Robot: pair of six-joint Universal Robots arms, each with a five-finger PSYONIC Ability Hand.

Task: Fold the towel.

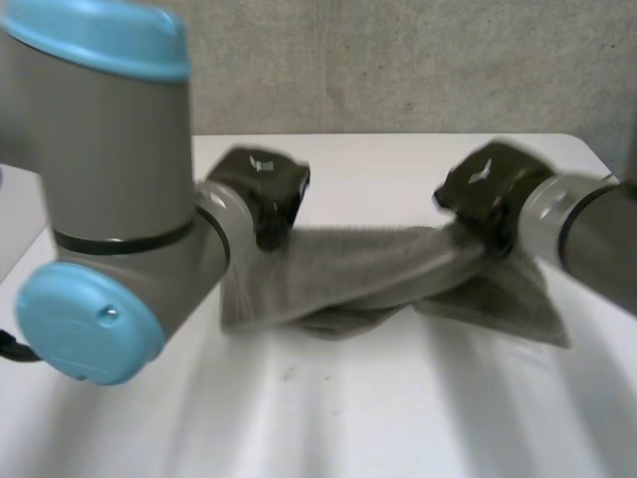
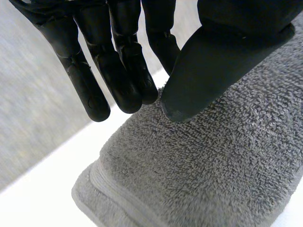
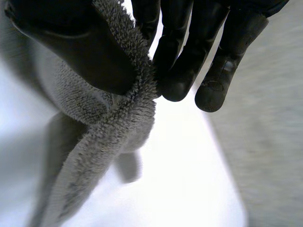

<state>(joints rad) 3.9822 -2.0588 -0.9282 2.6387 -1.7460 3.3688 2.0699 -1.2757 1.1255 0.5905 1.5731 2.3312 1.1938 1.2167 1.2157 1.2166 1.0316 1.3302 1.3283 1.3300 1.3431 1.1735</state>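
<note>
Both hands hold the towel (image 1: 378,269) up by one edge, so the fold looks under way, not finished. The left hand (image 2: 218,56) lays its thumb on the pile near a corner and seems to pinch the cloth against the fingers behind it, whose tips stick out straight past the edge. The right hand (image 3: 85,52) is clamped on the other end, with thumb and fingers squeezing a bunched strip that hangs below the palm. Between the hands the cloth is stretched. The rest sags beneath them onto the tabletop (image 1: 398,398), and a flap lies out past the right hand. Next, I judge, both hands should carry the held edge over the lying part together, level, and let go only once the edges meet.
</note>
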